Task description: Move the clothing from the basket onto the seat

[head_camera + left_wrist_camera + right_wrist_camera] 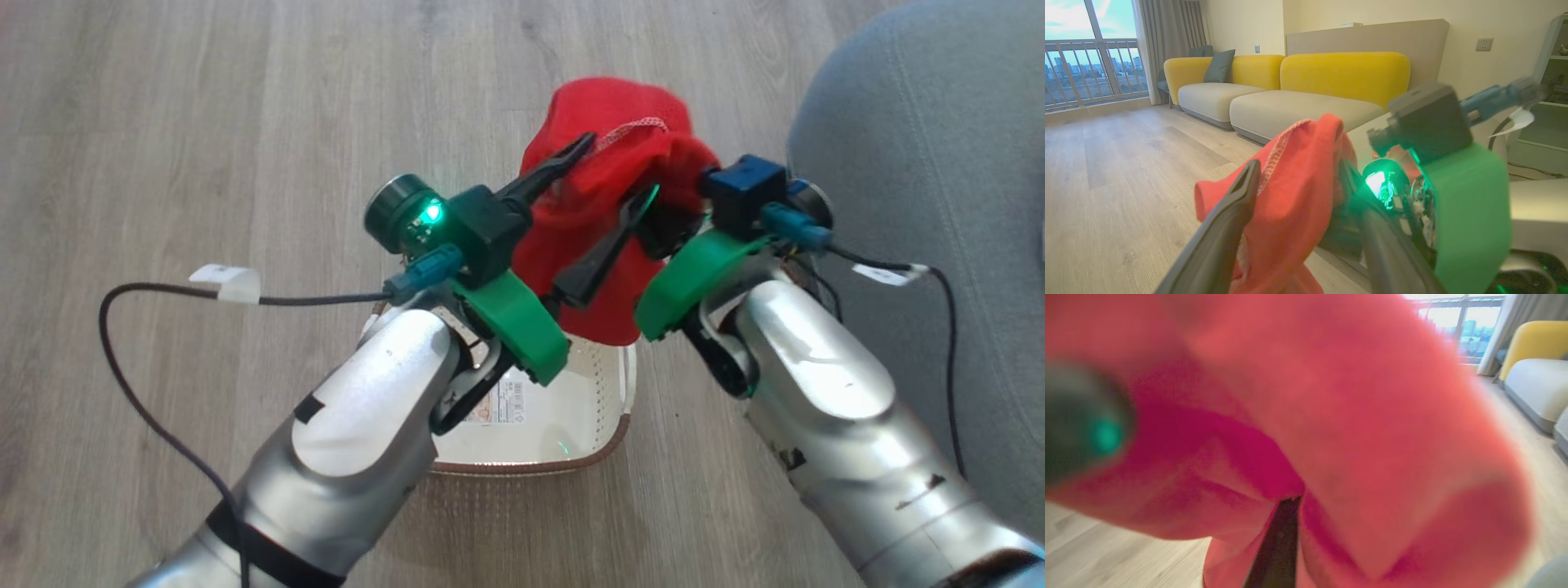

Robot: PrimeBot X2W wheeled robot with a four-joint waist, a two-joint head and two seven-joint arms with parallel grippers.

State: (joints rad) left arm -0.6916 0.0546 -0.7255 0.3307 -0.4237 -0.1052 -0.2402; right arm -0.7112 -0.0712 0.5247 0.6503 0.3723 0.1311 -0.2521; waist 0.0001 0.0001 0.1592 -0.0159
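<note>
**Red clothing held up over the basket, left of the seat**

The clothing [604, 114] is seen as a bunched red bundle held up between the two grippers. It is placed above the far end of the basket [531, 468] and to the left of the seat [922, 147], from which it is kept apart. A strip of white trim is shown near its top. In the head view its lower edge is seen hanging over the far rim of the basket; whether the rim is touched cannot be told.

The right gripper [1284, 522] is closed on the clothing. In the right wrist view its fingers are seen as one dark strip pressed together, with red fabric folded around it on both sides. In the head view they are buried in the right side of the bundle.

The left gripper [619, 168] is open. Its two dark fingers [1220, 237] are spread wide, and the left part of the clothing is seen hanging between them and lying against one of them.

The basket is set on the wooden floor [204, 122], near the robot, and is partly covered by the left forearm. Its pale perforated bottom is shown, with a label [498, 404] stuck on it. The grey seat is found at the right edge of the head view. In the left wrist view a sofa [1343, 73] with yellow backs is shown along the far wall.
</note>
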